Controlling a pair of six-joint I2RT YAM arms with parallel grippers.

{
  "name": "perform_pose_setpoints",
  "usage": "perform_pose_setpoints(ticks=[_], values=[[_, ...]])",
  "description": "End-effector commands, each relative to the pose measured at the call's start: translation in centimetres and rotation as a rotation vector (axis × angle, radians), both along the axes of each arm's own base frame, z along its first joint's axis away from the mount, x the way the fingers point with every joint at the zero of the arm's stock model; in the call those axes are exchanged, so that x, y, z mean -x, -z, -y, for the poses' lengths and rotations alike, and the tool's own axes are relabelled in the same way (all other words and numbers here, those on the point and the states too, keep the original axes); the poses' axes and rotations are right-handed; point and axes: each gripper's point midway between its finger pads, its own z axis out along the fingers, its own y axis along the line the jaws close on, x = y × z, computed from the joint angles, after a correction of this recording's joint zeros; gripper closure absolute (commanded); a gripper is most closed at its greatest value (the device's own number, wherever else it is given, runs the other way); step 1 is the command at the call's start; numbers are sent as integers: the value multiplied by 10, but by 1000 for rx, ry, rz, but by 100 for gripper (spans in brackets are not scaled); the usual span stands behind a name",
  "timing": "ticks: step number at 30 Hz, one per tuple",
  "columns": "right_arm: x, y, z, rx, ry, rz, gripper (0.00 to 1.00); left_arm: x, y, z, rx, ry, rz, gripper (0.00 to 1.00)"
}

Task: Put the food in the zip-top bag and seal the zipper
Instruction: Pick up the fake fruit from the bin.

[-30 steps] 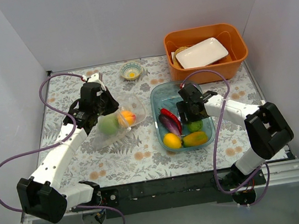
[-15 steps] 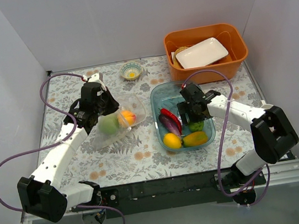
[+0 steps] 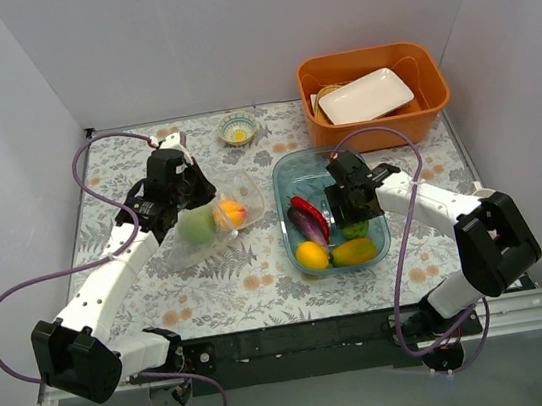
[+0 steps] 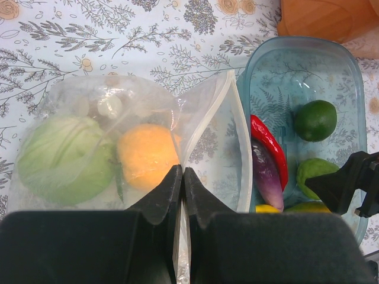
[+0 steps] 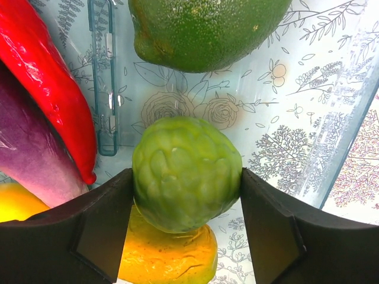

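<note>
At the left of the overhead view, the zip-top bag (image 3: 192, 249) lies on the flowered surface (image 3: 261, 275), its mouth turned toward the right. The left pincer (image 4: 182, 177) is clamped narrow on the near lip of that mouth. Its wrist view shows the jaws pressed together on the clear film, just beside the whitish zipper (image 4: 208, 121). We judge this hold is meant to lift the lip and keep the mouth facing the tray, so food can come in from the right. Inside the bag sit the cabbage (image 4: 62, 157) and, touching it on the right, the peach (image 4: 145, 155). The zipper strips stand apart, so nothing is sealed yet.

Just right of the bag mouth stands the blue-tinted tray (image 3: 277, 177) with the rest of the food: chilli (image 4: 269, 148), eggplant (image 4: 265, 177), lemon (image 3: 311, 254), mango (image 3: 354, 251) and a smooth lime (image 4: 315, 120). The right pincer (image 3: 354, 217) reaches down into the tray's lower right part. In its wrist view the fingers (image 5: 98, 231) stand wide, with their pads against both flanks of the bumpy lime (image 5: 186, 171), so we take it as gripped. We cannot tell whether it is clear of the tray floor; the mango lies just in front of it. We judge this lime is next for the bag, with most of the food yet to follow.
</note>
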Motion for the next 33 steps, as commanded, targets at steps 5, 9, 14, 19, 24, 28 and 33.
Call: perform_pose_setpoints(ticks=[5, 9, 14, 19, 24, 28, 33], values=[[-19, -48, -15, -84, -10, 113, 68, 2, -7, 0, 3, 8, 25, 98], [-23, -79, -32, -204, -21, 182, 68, 1, -8, 2, 5, 14, 24, 98], [-27, -110, -53, -350, -42, 256, 68, 0, -5, 1, 1, 8, 20, 98], [-35, -126, -60, -418, -29, 323, 69, -1, 1, -2, -10, -15, -2, 99], [-45, -129, -71, -403, -79, 296, 70, -12, -12, 1, 11, -39, 27, 100], [-56, -136, -84, -396, -120, 261, 72, -14, -21, 3, 55, -55, 58, 100], [-66, -155, -105, -469, -151, 253, 72, -16, -20, 4, 67, -61, 65, 100]])
